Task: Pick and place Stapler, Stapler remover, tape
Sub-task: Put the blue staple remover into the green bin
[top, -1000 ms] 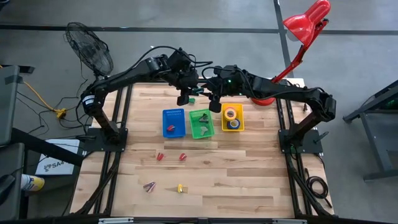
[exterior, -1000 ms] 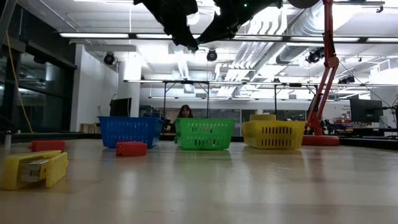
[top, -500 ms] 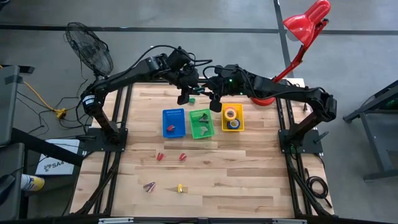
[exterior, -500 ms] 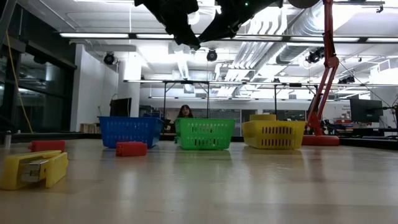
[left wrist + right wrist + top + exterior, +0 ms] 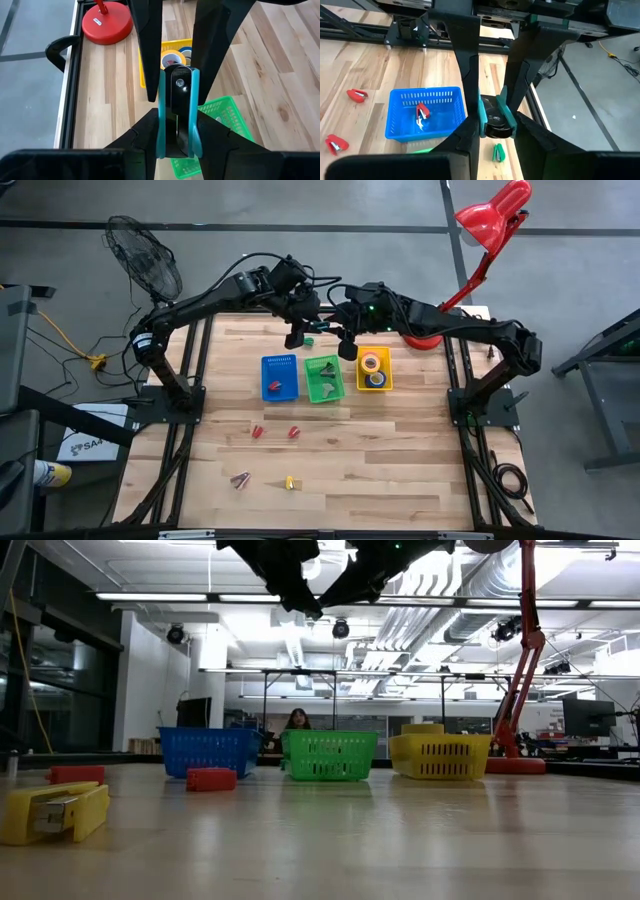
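My left gripper [image 5: 297, 338] and my right gripper [image 5: 345, 350] hang side by side above the far part of the table, over the row of baskets, both open by a narrow gap, with a dark thing between the right one's pads. The yellow basket [image 5: 388, 370] holds a yellow tape roll [image 5: 371, 362] and a blue one [image 5: 376, 379]. The blue basket [image 5: 279, 362] holds a small red piece [image 5: 421, 111]. The green basket [image 5: 322, 361] holds small pieces. Two small red pieces [image 5: 257, 432] [image 5: 293, 432], a pink-purple piece [image 5: 240, 478] and a yellow stapler [image 5: 288, 482] lie on the table nearer the front.
A small green piece [image 5: 497, 152] lies on the table behind the baskets, below my grippers. A red lamp stands with its base [image 5: 106, 22] at the far right corner. A fan [image 5: 145, 255] stands off the far left corner. A person [image 5: 297, 720] sits in the room behind.
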`<state>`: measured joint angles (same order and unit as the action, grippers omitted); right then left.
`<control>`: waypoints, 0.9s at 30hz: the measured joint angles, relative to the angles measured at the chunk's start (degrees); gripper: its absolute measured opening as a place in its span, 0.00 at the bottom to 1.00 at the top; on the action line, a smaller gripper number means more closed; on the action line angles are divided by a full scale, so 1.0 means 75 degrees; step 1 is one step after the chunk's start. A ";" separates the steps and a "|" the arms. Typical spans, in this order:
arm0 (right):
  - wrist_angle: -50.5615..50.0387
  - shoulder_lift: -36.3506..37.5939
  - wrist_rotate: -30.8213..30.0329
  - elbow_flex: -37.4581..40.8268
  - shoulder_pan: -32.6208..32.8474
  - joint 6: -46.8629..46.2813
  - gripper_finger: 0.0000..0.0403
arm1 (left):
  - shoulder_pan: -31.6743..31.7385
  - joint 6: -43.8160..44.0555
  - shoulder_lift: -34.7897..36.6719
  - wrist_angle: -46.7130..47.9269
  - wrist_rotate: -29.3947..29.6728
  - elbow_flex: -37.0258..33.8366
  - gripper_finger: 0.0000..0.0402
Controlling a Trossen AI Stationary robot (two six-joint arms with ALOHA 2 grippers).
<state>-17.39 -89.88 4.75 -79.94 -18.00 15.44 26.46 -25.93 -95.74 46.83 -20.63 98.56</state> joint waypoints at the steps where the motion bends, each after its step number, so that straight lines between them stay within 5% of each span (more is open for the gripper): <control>1: 0.0000 0.0000 0.0004 0.0000 0.0000 -0.0021 0.21 | 0.0000 0.0000 0.0000 0.0000 0.0000 0.0000 0.25; 27: -0.0052 -0.0015 0.0099 -0.0003 0.0009 -0.0631 0.21 | 0.0006 0.0037 0.0000 0.0157 0.0016 0.0000 0.25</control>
<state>-17.78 -90.00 5.49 -79.96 -17.93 10.71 26.50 -25.66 -95.74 48.01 -20.51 98.56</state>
